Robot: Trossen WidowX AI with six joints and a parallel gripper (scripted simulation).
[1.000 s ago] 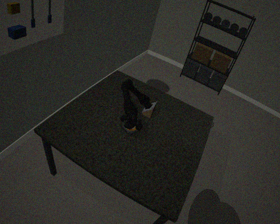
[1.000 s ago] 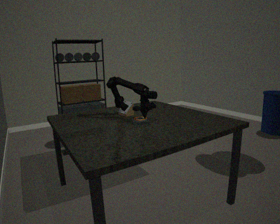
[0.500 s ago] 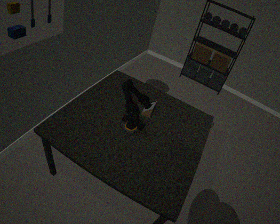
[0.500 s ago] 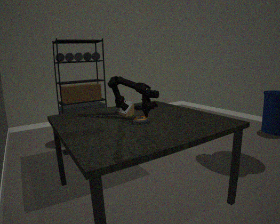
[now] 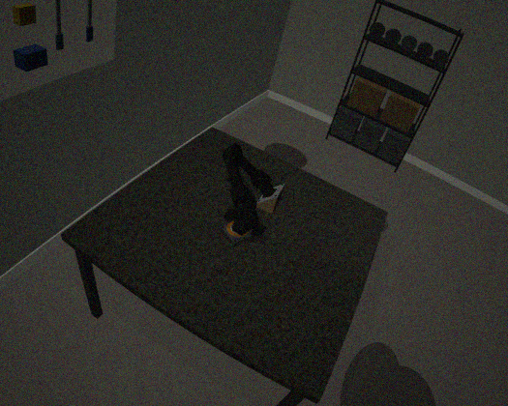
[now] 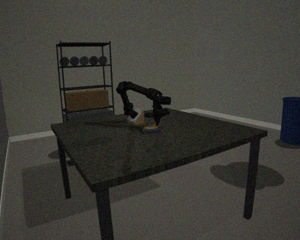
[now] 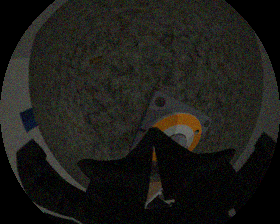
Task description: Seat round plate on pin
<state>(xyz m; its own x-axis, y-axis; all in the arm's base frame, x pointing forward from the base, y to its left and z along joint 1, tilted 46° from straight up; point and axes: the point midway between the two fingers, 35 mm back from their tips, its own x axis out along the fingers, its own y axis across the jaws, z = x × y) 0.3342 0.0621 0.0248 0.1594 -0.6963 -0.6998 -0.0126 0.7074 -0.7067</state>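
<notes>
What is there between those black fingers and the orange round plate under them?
Nothing shows between them. In the wrist view the closed fingers come to a point right at the orange plate's near edge, empty; whether they touch it is too dark to tell.
</notes>
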